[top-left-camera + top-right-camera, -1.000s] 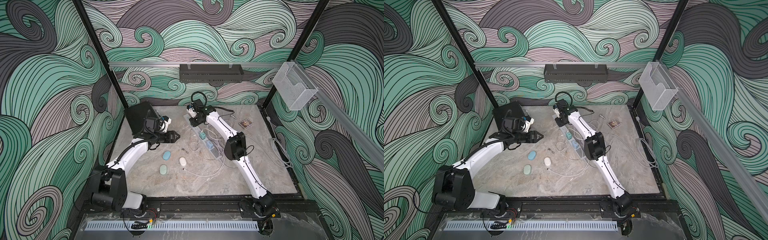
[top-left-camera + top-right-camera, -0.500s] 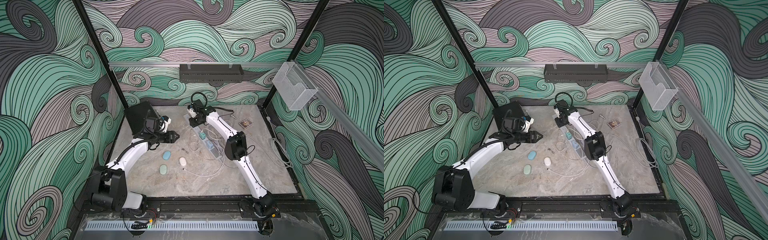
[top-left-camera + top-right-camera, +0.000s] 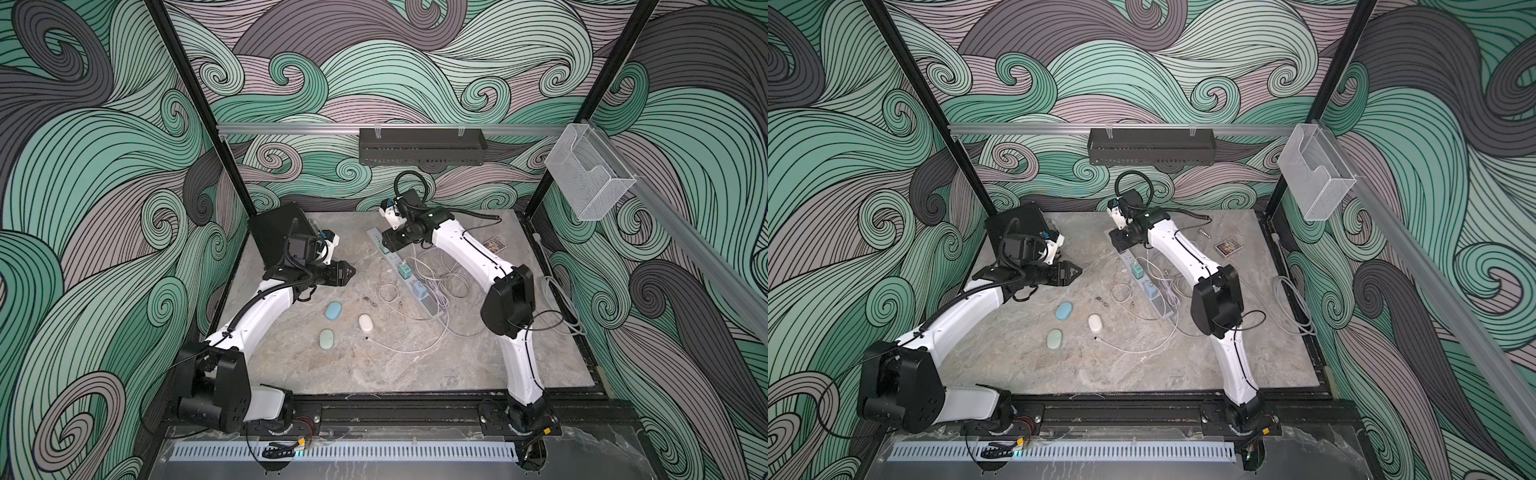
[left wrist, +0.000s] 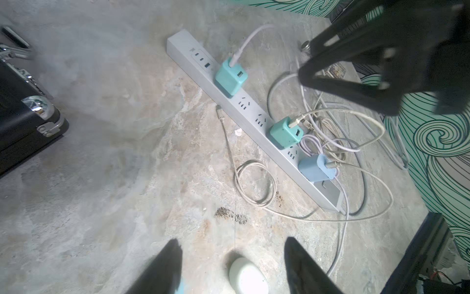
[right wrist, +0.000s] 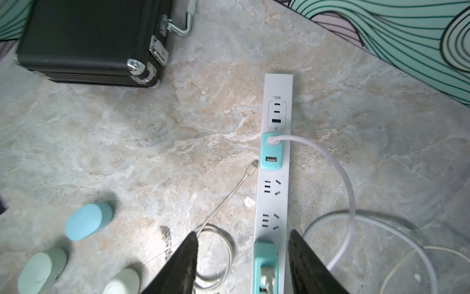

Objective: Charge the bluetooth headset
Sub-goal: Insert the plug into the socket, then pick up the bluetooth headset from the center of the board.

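3 headset cases lie unplugged near the power strip (image 5: 278, 86): blue case (image 3: 333, 311), green case (image 3: 327, 340), white case (image 3: 365, 323). The left gripper (image 4: 231, 240) and right gripper (image 5: 243, 233) hover open, empty; cabling has begun.

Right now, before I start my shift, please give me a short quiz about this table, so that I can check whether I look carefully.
1. How many chargers sit plugged into the power strip?
2. True or false: the white case lies inside the black box.
3. Which lies nearest the power strip? A blue case, B green case, C white case.
Key: 1 three; 2 false; 3 C.
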You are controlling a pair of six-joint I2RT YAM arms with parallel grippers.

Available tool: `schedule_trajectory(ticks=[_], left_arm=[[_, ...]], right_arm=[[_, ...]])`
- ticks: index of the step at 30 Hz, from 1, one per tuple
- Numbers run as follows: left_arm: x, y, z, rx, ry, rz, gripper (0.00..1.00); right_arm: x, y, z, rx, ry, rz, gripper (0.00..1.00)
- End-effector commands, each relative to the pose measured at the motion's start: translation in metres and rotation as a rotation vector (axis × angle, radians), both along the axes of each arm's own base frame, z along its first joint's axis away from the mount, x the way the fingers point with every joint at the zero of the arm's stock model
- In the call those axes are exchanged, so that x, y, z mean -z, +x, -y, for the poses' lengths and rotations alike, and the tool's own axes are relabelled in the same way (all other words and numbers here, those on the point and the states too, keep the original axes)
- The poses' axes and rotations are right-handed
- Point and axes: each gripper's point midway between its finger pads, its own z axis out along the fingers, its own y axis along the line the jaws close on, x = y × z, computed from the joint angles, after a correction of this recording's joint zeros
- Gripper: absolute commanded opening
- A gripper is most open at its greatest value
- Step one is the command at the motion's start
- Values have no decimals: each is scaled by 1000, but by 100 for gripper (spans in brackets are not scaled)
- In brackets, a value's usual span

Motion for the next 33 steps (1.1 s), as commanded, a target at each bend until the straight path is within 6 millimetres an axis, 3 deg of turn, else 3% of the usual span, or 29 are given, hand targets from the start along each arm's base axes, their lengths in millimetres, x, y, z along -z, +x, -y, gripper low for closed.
schedule_trajectory(ticks=[1,5,9,16,22,26,29,33], left_arm=[[-2,-4,-10,-33,60,1,64],[3,-16,-9,-62,96,-59,64],[13,-43,-11,-117,77,-215,63],[35,-105,-5,-186,46,-406,60],[46,-122,0,-139,94,-371,60],[55,-126,-12,-173,150,-382,62],[61,-134,-23,-239,196,-458,61],[74,-149,-52,-374,338,-569,58]], right_arm=[[-19,-26,5,-43,41,8,56],[-34,-62,23,-89,79,5,55],[-37,-98,46,-72,131,-54,53],[-23,-151,81,24,163,-140,48],[1,-197,87,-53,180,-156,43],[10,-217,82,-129,188,-140,45],[12,-221,82,-141,184,-118,47],[16,-223,80,-141,180,-126,46]])
